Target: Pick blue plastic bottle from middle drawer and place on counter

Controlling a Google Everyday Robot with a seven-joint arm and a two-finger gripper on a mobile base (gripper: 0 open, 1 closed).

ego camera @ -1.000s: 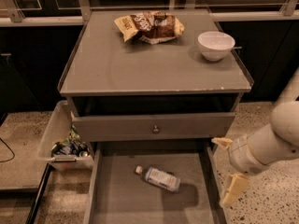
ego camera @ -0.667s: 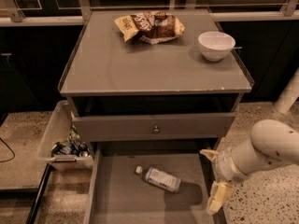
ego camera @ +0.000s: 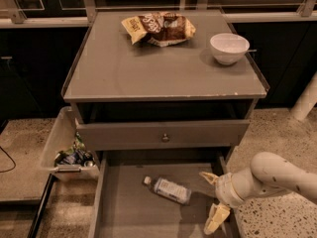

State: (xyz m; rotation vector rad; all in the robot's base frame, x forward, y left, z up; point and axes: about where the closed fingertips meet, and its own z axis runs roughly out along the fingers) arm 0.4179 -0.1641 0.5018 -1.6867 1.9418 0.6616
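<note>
The blue plastic bottle (ego camera: 168, 190) lies on its side on the grey floor of the open middle drawer (ego camera: 129, 212), its white cap pointing up-left. My gripper (ego camera: 212, 201) comes in from the right on a white arm, over the drawer's right side, just right of the bottle and apart from it. Its two pale fingers are spread open, one above and one below, with nothing between them. The counter (ego camera: 148, 68) is the broad grey cabinet top above.
A brown and yellow snack bag (ego camera: 158, 28) and a white bowl (ego camera: 229, 47) sit on the counter's far part. A drawer front with a round knob (ego camera: 163, 138) hangs above the open drawer. A clear bin of clutter (ego camera: 69, 152) stands at the left.
My gripper and arm have moved left and down, from outside the drawer's right wall to over the drawer floor, closer to the bottle. The bottle has not moved.
</note>
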